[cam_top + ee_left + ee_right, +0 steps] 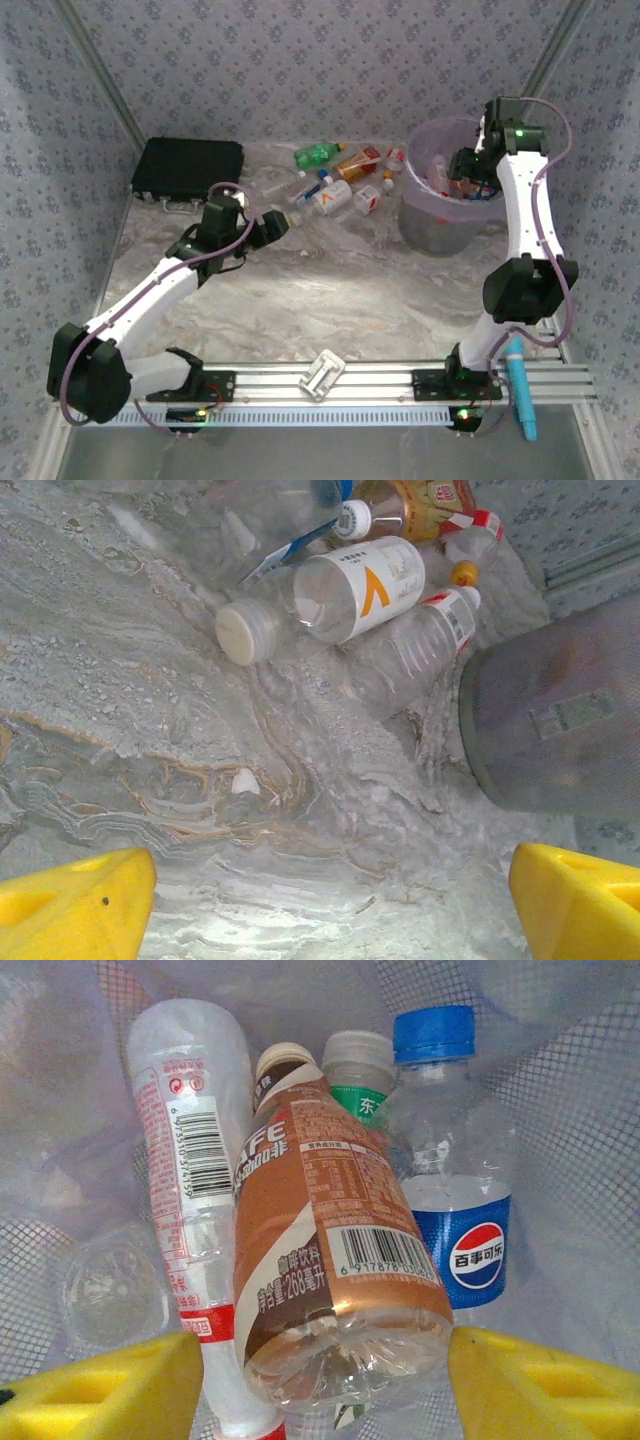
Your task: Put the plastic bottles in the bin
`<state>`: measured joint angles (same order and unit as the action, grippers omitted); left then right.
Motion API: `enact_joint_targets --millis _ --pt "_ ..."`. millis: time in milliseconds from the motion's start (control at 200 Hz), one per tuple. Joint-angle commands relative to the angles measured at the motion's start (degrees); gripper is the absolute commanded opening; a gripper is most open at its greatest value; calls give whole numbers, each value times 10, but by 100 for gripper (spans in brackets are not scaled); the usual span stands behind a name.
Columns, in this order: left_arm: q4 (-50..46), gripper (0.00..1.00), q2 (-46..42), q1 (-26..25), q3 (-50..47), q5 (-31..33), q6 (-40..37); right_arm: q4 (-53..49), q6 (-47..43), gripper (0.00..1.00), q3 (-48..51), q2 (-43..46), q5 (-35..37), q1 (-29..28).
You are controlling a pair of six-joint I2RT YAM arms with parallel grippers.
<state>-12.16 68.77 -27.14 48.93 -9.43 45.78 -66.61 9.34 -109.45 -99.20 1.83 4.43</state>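
Note:
Several plastic bottles lie at the back of the table: a green one (318,153), an orange one (355,163) and a clear one with a white label (330,200) (350,590). My left gripper (275,225) (330,910) hovers open just short of them, with bare table between its fingers. The pale-purple bin (430,225) (560,720) stands at the right. My right gripper (462,170) (325,1390) hangs open inside its mouth. Below it lie a brown coffee bottle (330,1260), a blue-capped Pepsi bottle (450,1190), a red-and-white labelled bottle (190,1160) and a green-labelled one (358,1070).
A flat black case (188,168) lies at the back left. A small white scrap (245,781) rests on the marbled table ahead of my left gripper. An orange cap (462,574) sits on one of the clear bottles. Patterned walls close in the back and sides.

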Motion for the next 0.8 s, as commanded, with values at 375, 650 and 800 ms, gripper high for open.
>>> enact_joint_targets --millis 375,650,800 --pt "5 89 178 -6 149 56 -235 76 -7 84 25 130 -117 4" --pt "-78 90 347 3 333 109 -391 157 26 84 119 221 -304 -19" --pt "-115 90 439 19 434 132 -399 160 31 83 176 261 -297 -45"
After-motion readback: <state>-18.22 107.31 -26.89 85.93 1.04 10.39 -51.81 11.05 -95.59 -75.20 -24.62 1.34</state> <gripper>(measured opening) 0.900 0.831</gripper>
